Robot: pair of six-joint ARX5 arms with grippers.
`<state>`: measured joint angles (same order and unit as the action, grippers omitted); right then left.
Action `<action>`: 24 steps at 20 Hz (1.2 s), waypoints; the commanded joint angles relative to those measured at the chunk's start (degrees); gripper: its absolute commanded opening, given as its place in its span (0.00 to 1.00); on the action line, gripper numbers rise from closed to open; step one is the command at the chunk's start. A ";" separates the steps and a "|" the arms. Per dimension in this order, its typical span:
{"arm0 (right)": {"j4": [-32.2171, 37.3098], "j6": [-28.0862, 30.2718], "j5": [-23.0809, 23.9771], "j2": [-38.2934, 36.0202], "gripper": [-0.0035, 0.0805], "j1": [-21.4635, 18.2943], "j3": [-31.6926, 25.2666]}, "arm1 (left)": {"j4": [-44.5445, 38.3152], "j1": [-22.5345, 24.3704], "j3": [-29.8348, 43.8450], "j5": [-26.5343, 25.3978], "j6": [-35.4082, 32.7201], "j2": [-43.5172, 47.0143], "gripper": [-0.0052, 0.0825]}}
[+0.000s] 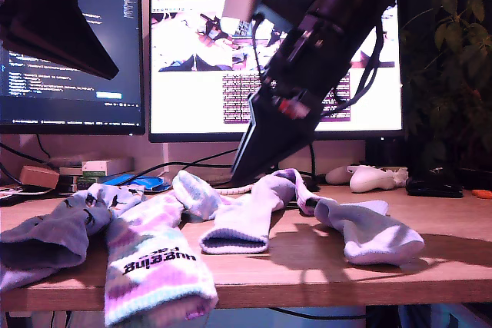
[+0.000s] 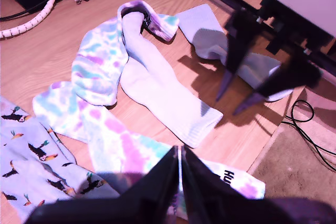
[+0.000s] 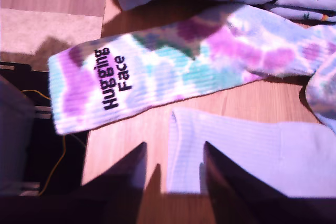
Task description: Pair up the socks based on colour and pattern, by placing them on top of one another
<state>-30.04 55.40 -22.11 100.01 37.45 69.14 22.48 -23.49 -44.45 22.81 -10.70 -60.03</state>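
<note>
No pair looks stacked yet: socks (image 1: 238,220) lie scattered across the surface (image 1: 323,263). My first gripper (image 2: 180,182) has fingers together; my second gripper (image 3: 173,169), fingers apart, hovers over a plain sock's (image 3: 252,156) cuff.

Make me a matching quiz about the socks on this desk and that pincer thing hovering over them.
Things:
1. tie-dye sock
2. bird-print sock
3. plain sock
4. my second gripper

Descriptions:
A. jaws open
B. black lettering on the cuff
C. no pattern at all
D. small dark figures on pale lavender

Pairs: 1-B, 2-D, 3-C, 4-A
</note>
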 commanded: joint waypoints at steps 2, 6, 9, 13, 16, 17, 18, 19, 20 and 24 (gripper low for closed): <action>2.93 -0.07 -0.04 3.08 0.45 1.66 -0.57 | -0.31 0.09 0.74 0.33 -0.24 0.15 0.04; 4.90 -1.88 2.54 5.88 0.45 1.88 -0.57 | 0.11 0.09 0.74 0.33 -0.22 0.15 0.04; 6.97 -3.41 4.07 7.41 0.45 1.36 -0.55 | 0.22 0.09 0.74 0.35 -0.22 0.15 0.04; 7.72 -4.42 5.81 9.46 0.45 0.61 -0.46 | 0.24 0.09 0.74 0.74 -0.22 0.15 0.04; 8.15 -4.46 6.05 9.99 0.44 0.15 -0.46 | 0.22 0.09 0.74 0.77 -0.24 0.15 0.04; 8.72 -4.46 6.23 9.99 0.42 0.04 -0.46 | 0.22 0.09 0.74 0.74 -0.22 0.15 0.04; 9.14 -4.55 6.23 9.99 0.41 -0.15 -0.46 | 0.22 0.09 0.74 0.77 -0.22 0.15 0.04; 9.25 -4.59 6.25 9.99 0.40 -0.39 -0.46 | 0.24 0.09 0.74 0.74 -0.22 0.15 0.04; 9.20 -4.61 6.25 9.99 0.40 -0.52 -0.46 | 0.24 0.09 0.74 0.74 -0.22 0.15 0.04; 9.11 -4.61 6.21 10.01 0.18 -0.50 -0.46 | 0.24 0.09 0.74 0.77 -0.22 0.15 0.04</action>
<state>-21.08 50.98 -15.90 109.51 36.99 69.14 22.85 -23.49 -44.45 23.44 -10.70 -60.03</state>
